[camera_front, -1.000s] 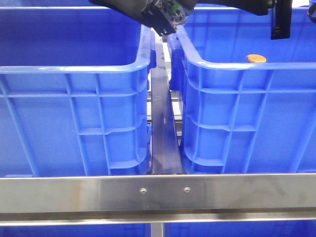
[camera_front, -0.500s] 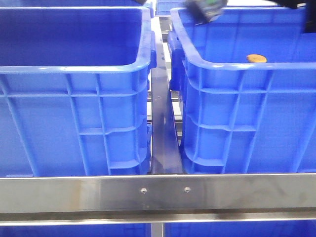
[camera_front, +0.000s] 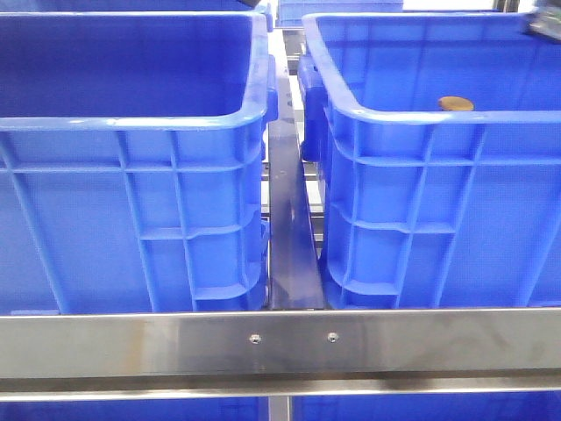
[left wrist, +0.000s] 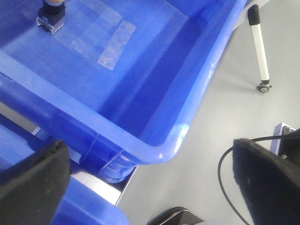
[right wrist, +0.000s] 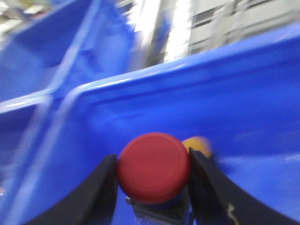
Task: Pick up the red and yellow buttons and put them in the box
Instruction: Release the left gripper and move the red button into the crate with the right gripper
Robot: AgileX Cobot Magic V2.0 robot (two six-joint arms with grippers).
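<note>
My right gripper [right wrist: 152, 165] is shut on the red button [right wrist: 153, 161], a round red cap on a grey base, above the inside of a blue crate [right wrist: 243, 84]; the view is blurred. The yellow button [right wrist: 200, 143] lies just behind it on the crate floor. In the front view the yellow button [camera_front: 455, 103] shows inside the right crate [camera_front: 438, 175]. My left gripper [left wrist: 150, 157] is wide open and empty above a crate corner [left wrist: 161, 150]. An orange-topped button [left wrist: 52, 8] sits on that crate's taped floor. Neither gripper shows fully in the front view.
The left crate [camera_front: 131, 175] stands beside the right one, with a metal rail [camera_front: 289, 237] in the gap and a steel bar [camera_front: 280, 342] across the front. In the left wrist view, grey floor, a white pole on a caster [left wrist: 260, 51] and a black cable [left wrist: 225, 178] lie outside the crate.
In the front view the dark arm and gripper at the top moved from above the gap rightwards over the right crate and into the top right corner. The yellow button has not moved.
</note>
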